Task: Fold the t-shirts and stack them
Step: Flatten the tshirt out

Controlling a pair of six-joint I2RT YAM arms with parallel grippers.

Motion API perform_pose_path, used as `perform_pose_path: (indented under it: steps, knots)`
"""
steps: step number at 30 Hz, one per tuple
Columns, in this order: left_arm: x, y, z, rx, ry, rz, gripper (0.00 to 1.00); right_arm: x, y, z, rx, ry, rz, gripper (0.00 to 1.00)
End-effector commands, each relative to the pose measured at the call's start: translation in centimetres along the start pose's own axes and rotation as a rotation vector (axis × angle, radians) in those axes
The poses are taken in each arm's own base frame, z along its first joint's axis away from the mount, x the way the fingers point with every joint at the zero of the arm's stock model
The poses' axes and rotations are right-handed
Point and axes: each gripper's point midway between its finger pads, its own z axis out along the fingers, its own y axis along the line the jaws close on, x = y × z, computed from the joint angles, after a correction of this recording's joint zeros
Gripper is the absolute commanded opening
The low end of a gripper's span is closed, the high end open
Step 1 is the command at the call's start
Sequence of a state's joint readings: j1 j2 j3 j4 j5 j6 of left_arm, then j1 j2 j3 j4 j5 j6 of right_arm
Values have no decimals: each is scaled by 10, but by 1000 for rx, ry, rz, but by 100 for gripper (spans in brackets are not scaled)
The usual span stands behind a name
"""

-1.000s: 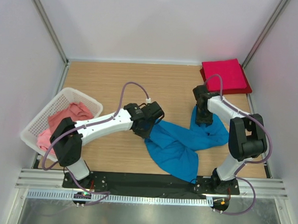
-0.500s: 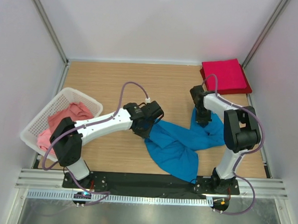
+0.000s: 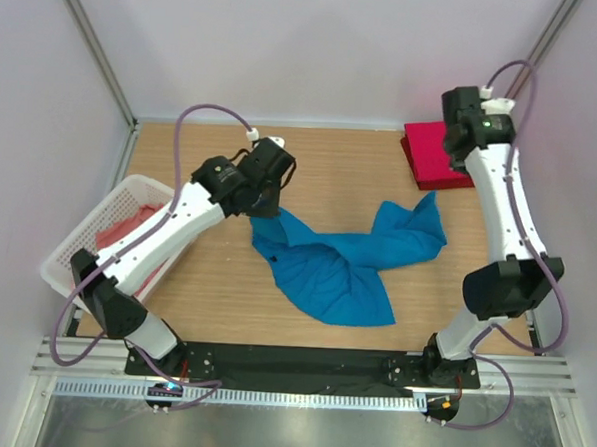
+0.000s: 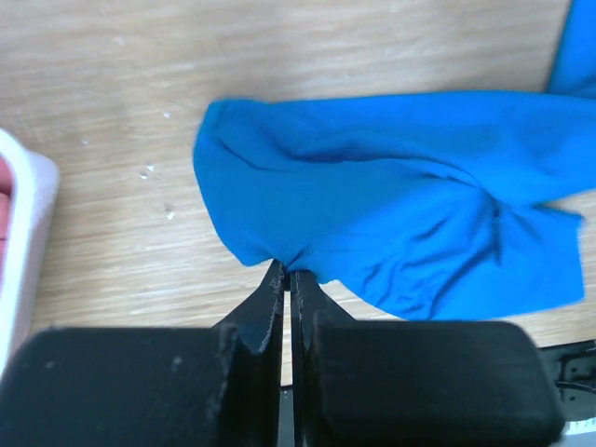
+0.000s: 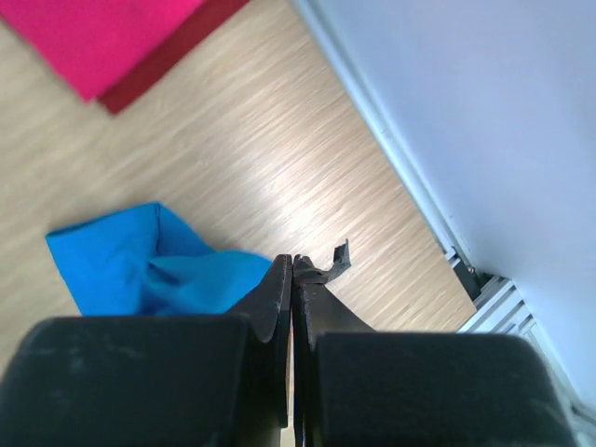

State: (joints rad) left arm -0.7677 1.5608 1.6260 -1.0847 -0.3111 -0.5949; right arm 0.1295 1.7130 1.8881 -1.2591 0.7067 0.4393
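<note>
The bright blue t-shirt [image 3: 342, 261] lies crumpled and stretched across the middle of the table. My left gripper [image 3: 263, 204] is shut on its far left edge; the left wrist view shows the tips [image 4: 287, 270] pinching the blue cloth [image 4: 391, 223]. My right gripper [image 3: 463, 142] is raised high at the back right, shut and empty. Its wrist view shows the closed jaws [image 5: 294, 263] well above the blue shirt's right corner [image 5: 140, 261]. A folded red t-shirt [image 3: 432, 155] lies on a darker crimson one [image 5: 168, 65] at the back right corner.
A white lattice basket [image 3: 64, 256] stands at the left edge holding salmon pink shirts [image 3: 128, 233]; its rim shows in the left wrist view [image 4: 23, 233]. The right wall and metal frame rail [image 5: 466, 270] are close to my right gripper.
My left gripper has risen and moved toward the back, pulling the blue shirt with it. My right gripper has left the shirt and swung up over the red stack.
</note>
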Motion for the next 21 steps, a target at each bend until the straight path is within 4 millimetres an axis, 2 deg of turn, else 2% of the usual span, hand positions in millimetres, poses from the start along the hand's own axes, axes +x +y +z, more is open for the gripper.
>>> perform_pose_path:
  steps: [1, 4, 5, 6, 9, 10, 11, 12, 13, 14, 16, 17, 19, 21]
  knots:
    - [-23, 22, -39, -50, -97, -38, 0, -6, -69, -32, 108, -4, 71, 1]
    - [-46, 35, -58, -64, -158, -69, 0, -25, -102, -44, 109, -41, 214, 1]
    - [-52, 40, -61, -73, -172, -82, 0, -35, -111, -53, 95, -71, 268, 1]
    - [-61, 43, -71, -69, -199, -93, 0, -36, -120, -54, 104, -70, 314, 1]
    - [-68, 42, -80, -43, -214, -95, 0, -36, -113, -61, 30, -71, 370, 1]
    - [-67, 41, -82, -31, -212, -92, 0, -33, -102, -60, -28, -61, 371, 1]
    - [-65, 36, -82, -3, -203, -91, 0, -22, -62, -58, -236, -17, 372, 1]
    - [-62, 35, -81, 6, -197, -91, 0, -14, -42, -56, -323, 13, 363, 1]
    - [-55, 36, -75, 3, -174, -86, 0, -2, -18, -59, -421, 51, 351, 7]
    - [-53, 36, -78, 10, -177, -92, 0, 25, 4, -49, -463, 125, 309, 9]
    - [-51, 38, -79, 11, -178, -96, 0, 40, 38, -58, -547, 132, 248, 16]
    - [-51, 39, -83, 13, -185, -98, 0, 62, 63, -66, -590, 152, 155, 24]
    - [-53, 38, -88, 30, -199, -106, 0, 75, 88, -64, -602, 160, 89, 34]
    - [-50, 37, -88, 47, -201, -113, 0, 92, 110, -56, -596, 173, 36, 38]
